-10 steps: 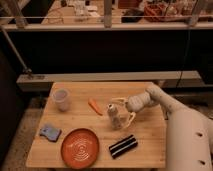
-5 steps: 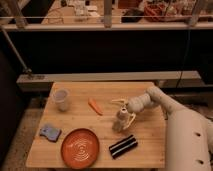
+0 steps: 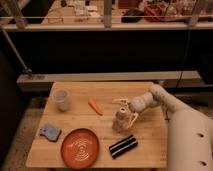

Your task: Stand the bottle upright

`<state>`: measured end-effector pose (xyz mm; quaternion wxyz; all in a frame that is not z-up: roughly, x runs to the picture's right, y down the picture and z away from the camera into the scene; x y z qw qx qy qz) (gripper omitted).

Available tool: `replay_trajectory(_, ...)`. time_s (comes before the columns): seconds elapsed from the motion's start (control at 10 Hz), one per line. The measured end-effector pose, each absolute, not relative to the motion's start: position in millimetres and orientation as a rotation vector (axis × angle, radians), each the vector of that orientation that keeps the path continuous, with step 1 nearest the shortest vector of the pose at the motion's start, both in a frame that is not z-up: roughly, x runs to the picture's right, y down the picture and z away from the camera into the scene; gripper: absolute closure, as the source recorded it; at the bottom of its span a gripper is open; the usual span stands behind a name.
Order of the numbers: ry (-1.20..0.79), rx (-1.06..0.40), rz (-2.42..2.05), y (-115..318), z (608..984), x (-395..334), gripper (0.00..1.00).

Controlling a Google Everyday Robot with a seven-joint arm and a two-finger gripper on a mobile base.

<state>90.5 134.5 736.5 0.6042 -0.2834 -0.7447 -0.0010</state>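
The small beige bottle (image 3: 119, 119) stands about upright on the wooden table (image 3: 150, 150), right of the middle. My gripper (image 3: 127, 110) reaches in from the right at the end of the white arm (image 3: 165, 102). Its fingers are spread open, one finger (image 3: 121, 101) above and behind the bottle and the other (image 3: 132, 119) close to the bottle's right side. The bottle's cap sits between and just left of the fingertips. I cannot tell whether the lower finger touches the bottle.
An orange carrot (image 3: 95, 106) lies left of the bottle. A clear plastic cup (image 3: 61, 99) stands at the back left. An orange plate (image 3: 80, 147), a blue sponge (image 3: 50, 132) and a black striped object (image 3: 123, 146) lie along the front. My white body (image 3: 190, 145) fills the right.
The bottle has gone from tilted in the gripper to standing on the table. The fingers have stayed spread and hardly moved.
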Motion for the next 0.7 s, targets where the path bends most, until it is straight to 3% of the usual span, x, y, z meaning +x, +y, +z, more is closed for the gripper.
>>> replay_trajectory(0.7, -1.630, -0.616, -0.011, 124.0, 733.7, 121.9, 0.20)
